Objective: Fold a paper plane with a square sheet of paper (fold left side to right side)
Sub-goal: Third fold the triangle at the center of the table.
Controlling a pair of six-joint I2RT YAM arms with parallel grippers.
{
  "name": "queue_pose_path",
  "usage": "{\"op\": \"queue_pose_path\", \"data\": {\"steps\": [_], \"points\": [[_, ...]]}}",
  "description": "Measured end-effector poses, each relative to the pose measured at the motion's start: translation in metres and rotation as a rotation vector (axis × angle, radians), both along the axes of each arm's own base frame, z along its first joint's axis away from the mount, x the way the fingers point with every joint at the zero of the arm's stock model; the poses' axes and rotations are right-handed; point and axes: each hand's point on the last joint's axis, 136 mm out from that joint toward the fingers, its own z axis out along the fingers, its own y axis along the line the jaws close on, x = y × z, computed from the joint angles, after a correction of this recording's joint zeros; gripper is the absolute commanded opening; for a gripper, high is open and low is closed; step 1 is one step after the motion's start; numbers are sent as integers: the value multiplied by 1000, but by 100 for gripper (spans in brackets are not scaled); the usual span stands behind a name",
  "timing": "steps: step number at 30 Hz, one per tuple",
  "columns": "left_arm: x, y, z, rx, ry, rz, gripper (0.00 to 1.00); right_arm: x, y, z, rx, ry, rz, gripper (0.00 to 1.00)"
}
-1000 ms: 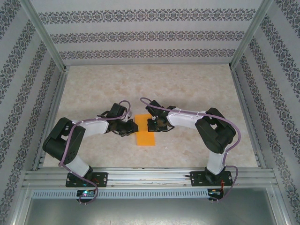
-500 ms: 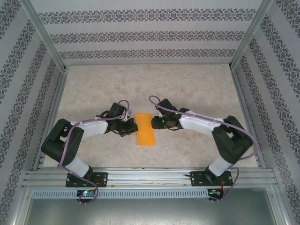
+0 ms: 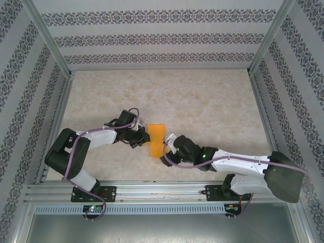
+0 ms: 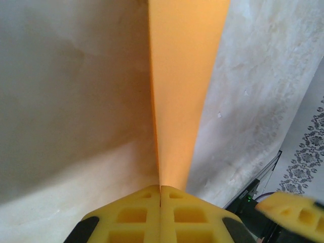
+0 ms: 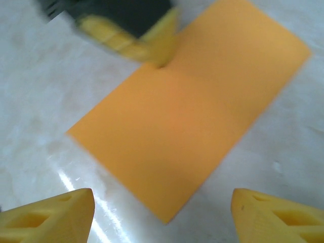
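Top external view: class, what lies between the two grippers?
The folded orange paper, as the top external view shows: left gripper at its left edge, right gripper at its near corner.

Open across the far worktop (image 3: pixel 202 93) up to the patterned walls (image 3: pixel 152 38). Blocked left of the orange sheet (image 3: pixel 157 135) by the left gripper (image 3: pixel 144 139), on its near side by the right gripper (image 3: pixel 167 149) and right arm (image 3: pixel 238 162).

The table (image 3: pixel 202 101) had a pale, marbled top. On it lay the paper (image 3: pixel 156 135), bright orange, folded to a narrow rectangle, flat, in the near half, its long sides running roughly front to back.
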Motion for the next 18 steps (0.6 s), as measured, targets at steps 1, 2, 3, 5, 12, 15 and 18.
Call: {"op": "queue_pose_path", "data": {"steps": [1,2,3,5,12,15,18], "points": [[2,-1,2,-2,-4,0,0,-7,4,-2,-11,-33,38,73],[3,-2,4,-4,-7,-1,0,-14,7,-4,-25,-68,78,74],[4,-2,6,-8,-10,-2,0,-18,10,-6,-37,-99,107,75],[6,-3,8,-11,-15,-2,0,-23,17,-9,-69,-163,153,75],[5,-3,7,-8,-7,0,0,-12,24,-31,-201,-296,161,73],[5,-3,7,-8,-4,3,0,-3,32,-30,-216,-334,138,70],[5,-3,7,-9,-4,3,0,6,43,-25,-205,-366,113,68]]}}
